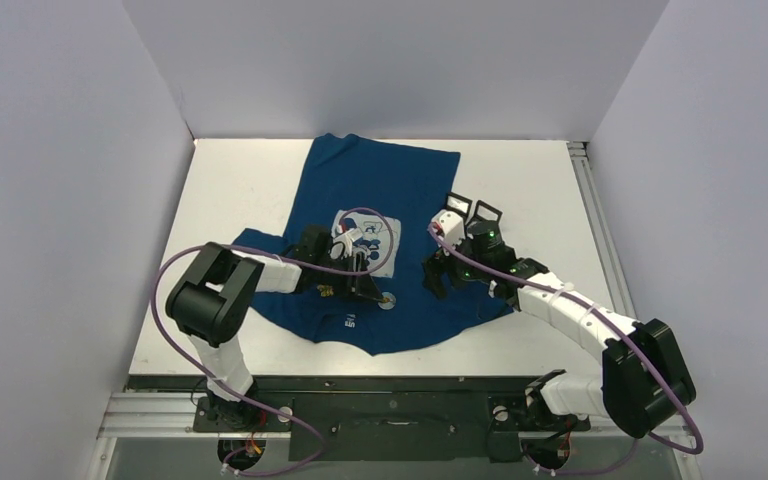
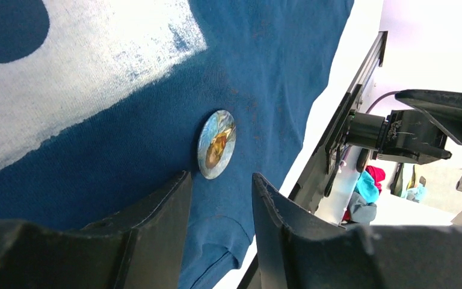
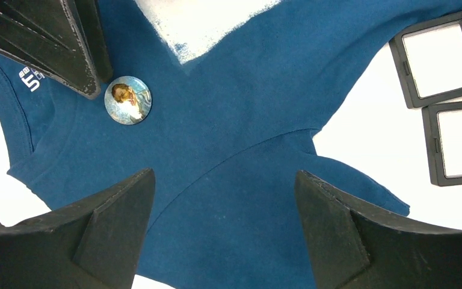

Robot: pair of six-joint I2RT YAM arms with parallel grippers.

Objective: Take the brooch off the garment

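Note:
The garment is a dark blue T-shirt lying flat on the white table, with a pale square print on its chest. The brooch is a small round pin with a portrait picture, sitting on the shirt below the print. In the left wrist view the brooch lies just beyond my open left gripper, close to its left fingertip. My left gripper hovers low over the shirt. My right gripper is wide open and empty over the shirt's sleeve, with the brooch at upper left beside the left fingers.
Two black-framed square lids or trays lie on the white table beside the sleeve, also in the top view. White walls enclose the table. A metal rail runs along the table's right edge.

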